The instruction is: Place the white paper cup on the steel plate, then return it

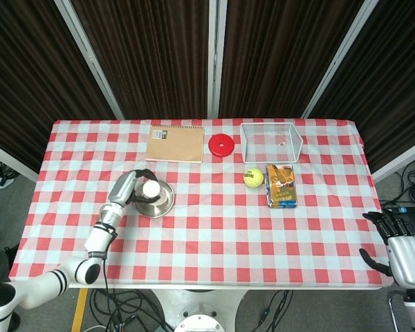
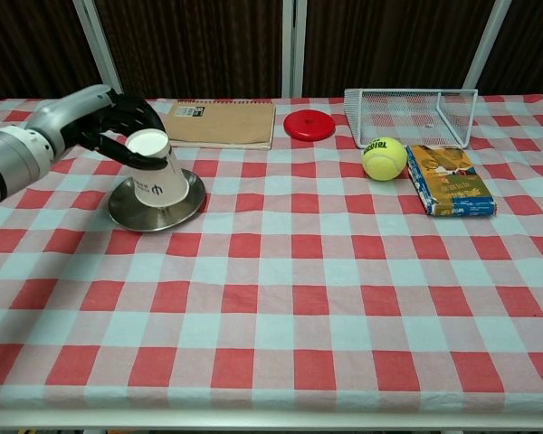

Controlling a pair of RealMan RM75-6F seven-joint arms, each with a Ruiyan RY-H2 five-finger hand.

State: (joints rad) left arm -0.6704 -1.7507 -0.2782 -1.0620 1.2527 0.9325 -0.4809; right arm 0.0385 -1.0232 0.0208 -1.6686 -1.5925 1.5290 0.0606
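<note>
The white paper cup (image 2: 159, 173) stands upside down on the steel plate (image 2: 127, 210) at the table's left side. My left hand (image 2: 118, 122) grips the cup around its upturned base from the left. In the head view the cup (image 1: 151, 189) sits over the plate (image 1: 163, 204) with the left hand (image 1: 129, 185) wrapped on it. My right hand (image 1: 403, 250) hangs off the table's near right corner, fingers apart and holding nothing.
A brown notebook (image 2: 217, 123) and a red disc (image 2: 309, 125) lie at the back. A white wire basket (image 2: 411, 114), a tennis ball (image 2: 385, 158) and a small printed box (image 2: 448, 191) occupy the right side.
</note>
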